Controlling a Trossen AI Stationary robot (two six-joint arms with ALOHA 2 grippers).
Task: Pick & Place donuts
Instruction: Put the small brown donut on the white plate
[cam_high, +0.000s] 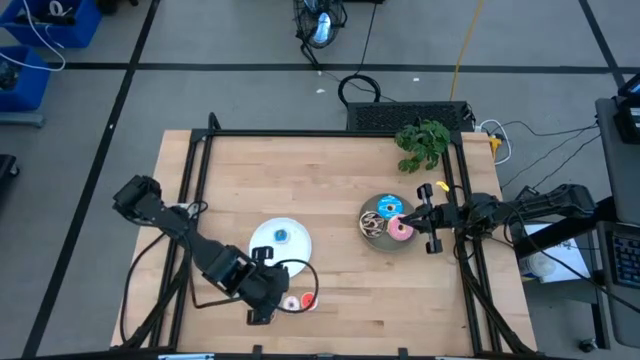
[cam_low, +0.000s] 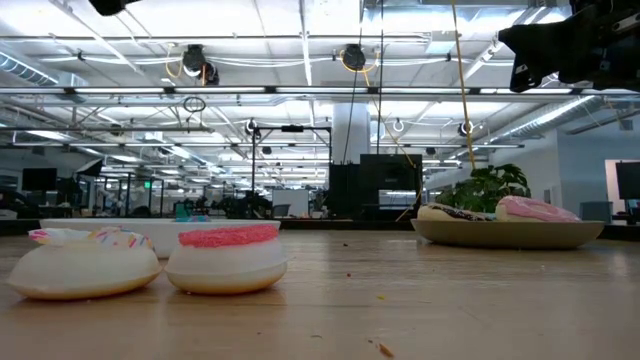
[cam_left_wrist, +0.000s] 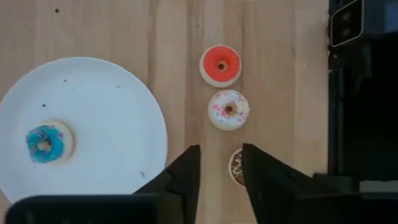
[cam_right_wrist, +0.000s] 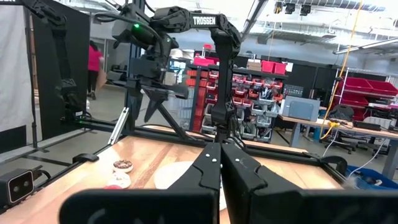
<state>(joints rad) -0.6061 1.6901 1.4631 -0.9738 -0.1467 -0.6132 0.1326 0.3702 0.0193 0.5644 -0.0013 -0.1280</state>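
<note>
Three tiny donuts lie flat on the bare wood near the table's near edge: red (cam_left_wrist: 220, 65), cream with sprinkles (cam_left_wrist: 228, 110) and brown (cam_left_wrist: 236, 167), the brown one half hidden by a finger. The tiny blue donut (cam_left_wrist: 45, 143) lies on the white plate (cam_left_wrist: 112, 93). The gray plate (cam_high: 372, 240) carries the blue sprinkled donut (cam_high: 389, 207), the brown-white donut (cam_high: 371, 224) and the pink donut (cam_high: 401, 231). My left gripper (cam_left_wrist: 221, 163) hangs open and empty above the tiny donuts, pointing down. My right gripper (cam_high: 418, 214) is shut, raised beside the gray plate's right side.
A green leafy plant (cam_high: 422, 143) sits at the table's far right corner. The black frame rail (cam_left_wrist: 364, 93) runs along the table edge close to the tiny donuts. Bare wood lies between the two plates (cam_high: 335, 235) and across the table's far half.
</note>
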